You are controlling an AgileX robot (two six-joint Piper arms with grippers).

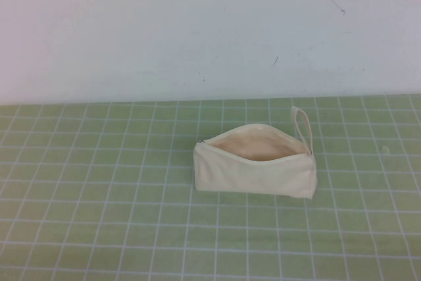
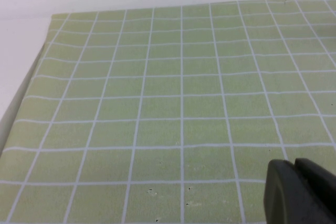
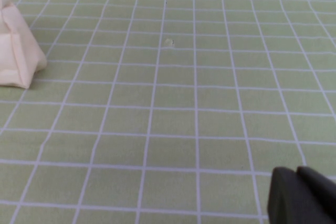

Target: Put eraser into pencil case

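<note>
The cream-white pencil case (image 1: 253, 172) lies on the green grid mat right of centre, its zipper open and the beige lining showing, with its loop strap (image 1: 304, 126) at the right end. One end of the case also shows in the right wrist view (image 3: 16, 45). The eraser shows in no view. Neither arm appears in the high view. My left gripper (image 2: 294, 165) hangs over bare mat, its fingers together and empty. My right gripper (image 3: 297, 171) hangs over bare mat well away from the case, its fingers together and empty.
The green grid mat (image 1: 99, 215) covers the table up to a white wall (image 1: 197, 31) behind. The mat's edge and the white table surface (image 2: 16, 61) show in the left wrist view.
</note>
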